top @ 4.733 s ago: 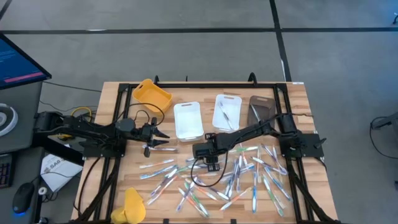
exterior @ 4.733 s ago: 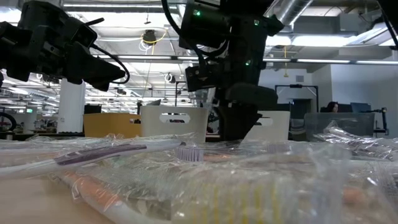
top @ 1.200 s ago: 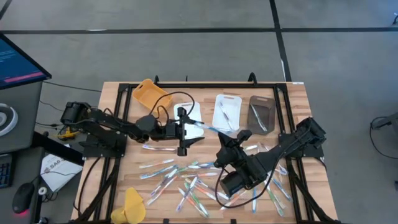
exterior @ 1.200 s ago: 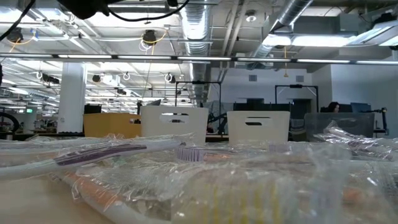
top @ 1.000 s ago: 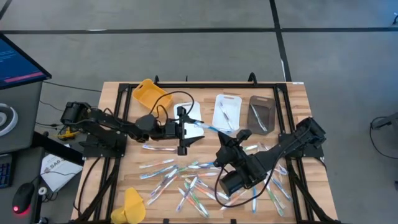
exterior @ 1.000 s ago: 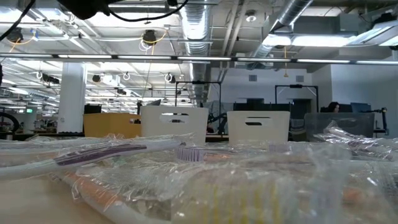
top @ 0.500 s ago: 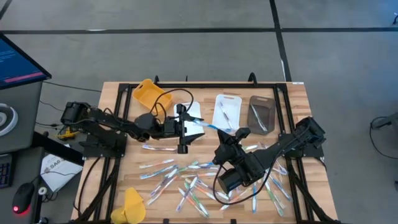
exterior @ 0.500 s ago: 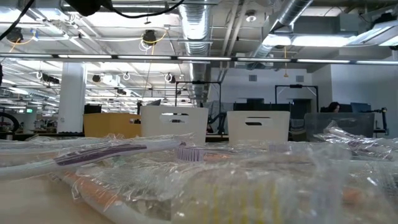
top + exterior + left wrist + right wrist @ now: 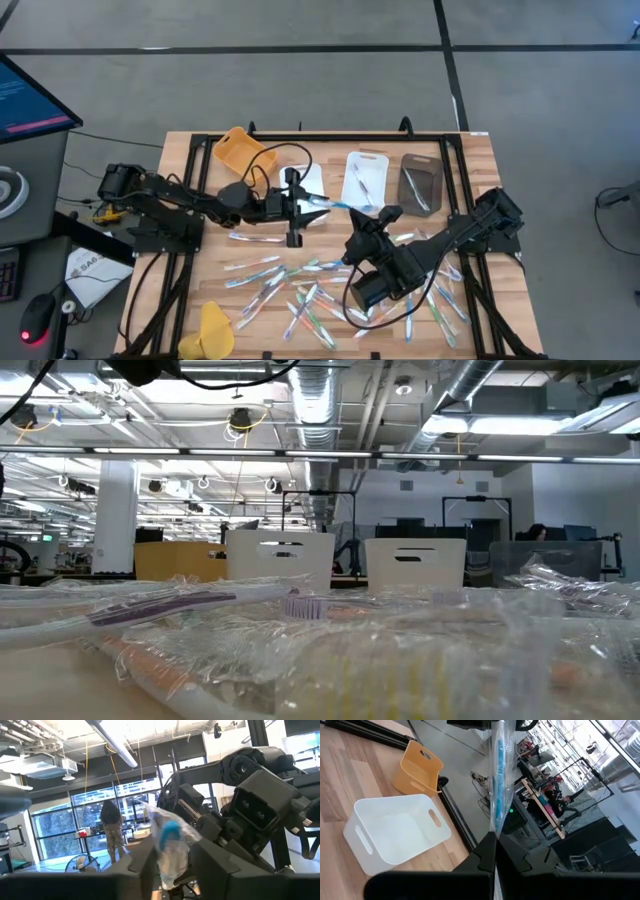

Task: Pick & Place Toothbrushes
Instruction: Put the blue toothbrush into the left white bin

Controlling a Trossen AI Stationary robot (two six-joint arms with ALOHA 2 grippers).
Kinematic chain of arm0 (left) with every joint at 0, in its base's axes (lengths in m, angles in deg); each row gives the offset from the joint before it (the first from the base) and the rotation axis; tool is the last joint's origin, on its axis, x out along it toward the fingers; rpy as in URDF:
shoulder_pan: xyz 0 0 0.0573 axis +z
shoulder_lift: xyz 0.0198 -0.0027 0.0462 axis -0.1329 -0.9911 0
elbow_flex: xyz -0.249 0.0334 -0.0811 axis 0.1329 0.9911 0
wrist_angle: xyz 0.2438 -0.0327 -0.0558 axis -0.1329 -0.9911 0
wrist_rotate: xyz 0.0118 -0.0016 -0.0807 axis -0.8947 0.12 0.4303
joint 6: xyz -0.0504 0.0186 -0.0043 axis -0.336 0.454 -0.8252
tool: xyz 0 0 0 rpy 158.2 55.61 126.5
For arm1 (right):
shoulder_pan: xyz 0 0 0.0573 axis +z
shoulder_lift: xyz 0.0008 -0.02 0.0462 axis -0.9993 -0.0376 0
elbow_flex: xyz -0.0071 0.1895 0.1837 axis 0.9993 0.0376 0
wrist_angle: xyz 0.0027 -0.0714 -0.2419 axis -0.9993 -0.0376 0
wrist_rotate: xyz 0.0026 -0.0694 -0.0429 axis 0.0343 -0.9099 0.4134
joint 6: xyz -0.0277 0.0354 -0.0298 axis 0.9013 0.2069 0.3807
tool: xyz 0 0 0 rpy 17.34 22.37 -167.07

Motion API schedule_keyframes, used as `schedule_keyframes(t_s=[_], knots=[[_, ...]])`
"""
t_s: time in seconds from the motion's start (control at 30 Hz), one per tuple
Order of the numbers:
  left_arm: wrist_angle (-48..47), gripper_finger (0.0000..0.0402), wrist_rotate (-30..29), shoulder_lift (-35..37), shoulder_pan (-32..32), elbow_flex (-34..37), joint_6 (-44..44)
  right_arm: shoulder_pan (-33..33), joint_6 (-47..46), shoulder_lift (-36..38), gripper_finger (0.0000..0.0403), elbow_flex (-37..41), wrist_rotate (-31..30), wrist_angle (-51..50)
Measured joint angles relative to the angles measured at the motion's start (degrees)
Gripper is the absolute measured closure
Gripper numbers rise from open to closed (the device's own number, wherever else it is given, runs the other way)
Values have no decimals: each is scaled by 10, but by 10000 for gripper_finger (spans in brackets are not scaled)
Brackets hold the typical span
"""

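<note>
A toothbrush (image 9: 332, 204) in a clear wrapper with a blue accent hangs above the white tray (image 9: 312, 180), stretched between my two grippers. My left gripper (image 9: 306, 202) reaches in from the table's left and is closing on one end. My right gripper (image 9: 356, 214) comes from the right and is shut on the other end. Several more wrapped toothbrushes (image 9: 320, 290) lie loose on the near half of the table and fill the foreground of the low view (image 9: 320, 640). My left gripper is closing on the toothbrush's wrapped end (image 9: 172, 851) with its two fingers (image 9: 142, 862), coming about level from the table's left, the fingers along the brush. The brush is lifted clear of the table. My right gripper pinches the opposite end (image 9: 495, 827) between its shut fingers (image 9: 485, 852), coming from the table's right. The brush runs on past the fingertips toward the left gripper, clear of the tray below.
A yellow tray (image 9: 243, 152) stands at the far left, a second white tray (image 9: 365, 180) with toothbrushes and a dark tray (image 9: 420, 183) at the far right. A yellow object (image 9: 213, 330) lies at the near left edge.
My left gripper's fingers have moved up around the toothbrush's end. The toothbrush has been lifted off the table, held by my right gripper.
</note>
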Motion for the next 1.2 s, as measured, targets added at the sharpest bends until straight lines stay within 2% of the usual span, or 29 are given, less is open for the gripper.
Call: schedule_keyframes(t_s=[0.2, 0.27, 0.37, 0.53, 0.63, 0.77, 0.83, 0.9, 1.07, 1.2], knots=[[-3, 382, 15, 0, 0, 0, 1, 0, 0, 0, 391, 0, 15, 4], [-3, 385, 15, 0, 0, 0, 1, 0, 0, 0, 375, 0, 14, 5], [-4, 378, 16, 0, 0, 0, 1, 1, -2, 0, 338, 0, 14, 9], [-13, 384, 21, 0, 0, 0, 0, 5, -4, 0, 251, 0, 14, 6], [-26, 385, 21, 2, 0, 0, 5, 11, -11, 0, 203, 0, 15, -30], [-93, 381, 18, 31, -1, 0, 35, 35, -95, 0, 159, 0, 14, -114], [-143, 382, 16, 59, -1, 0, 35, 47, -118, 0, 148, 0, 14, -117], [-199, 385, 9, 91, 0, 0, 35, 64, -112, 6, 144, 1, 15, -115], [-325, 385, -53, 178, 0, 0, 25, 93, -113, 11, 143, 1, 13, -117], [-423, 385, -76, 220, 13, -15, -3, 106, -113, 15, 143, 0, 12, -117]])
